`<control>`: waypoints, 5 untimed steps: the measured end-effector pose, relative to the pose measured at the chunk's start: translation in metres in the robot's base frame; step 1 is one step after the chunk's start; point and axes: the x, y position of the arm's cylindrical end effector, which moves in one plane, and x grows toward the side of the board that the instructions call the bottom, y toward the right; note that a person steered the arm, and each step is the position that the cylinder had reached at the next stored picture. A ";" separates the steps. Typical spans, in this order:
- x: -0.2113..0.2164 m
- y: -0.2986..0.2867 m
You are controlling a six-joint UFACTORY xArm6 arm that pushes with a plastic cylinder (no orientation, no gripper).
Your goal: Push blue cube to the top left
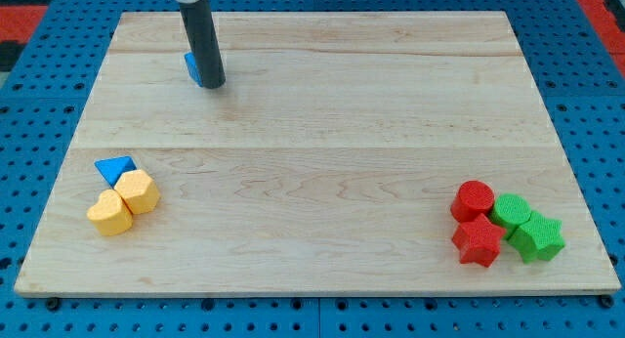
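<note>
The blue cube (194, 68) lies near the view's top left of the wooden board (322, 133), mostly hidden behind the dark rod. My tip (215, 84) rests on the board, touching the cube's right side. Only the cube's left edge shows.
A blue triangle (115, 168) and two yellow blocks (138, 191) (109, 213) cluster at the view's bottom left. A red cylinder (475, 198), a red star (478, 240), a green block (511, 212) and a green star (537, 237) cluster at the bottom right. Blue pegboard surrounds the board.
</note>
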 end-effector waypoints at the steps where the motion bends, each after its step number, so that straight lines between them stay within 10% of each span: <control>1: -0.021 0.000; 5: -0.026 -0.025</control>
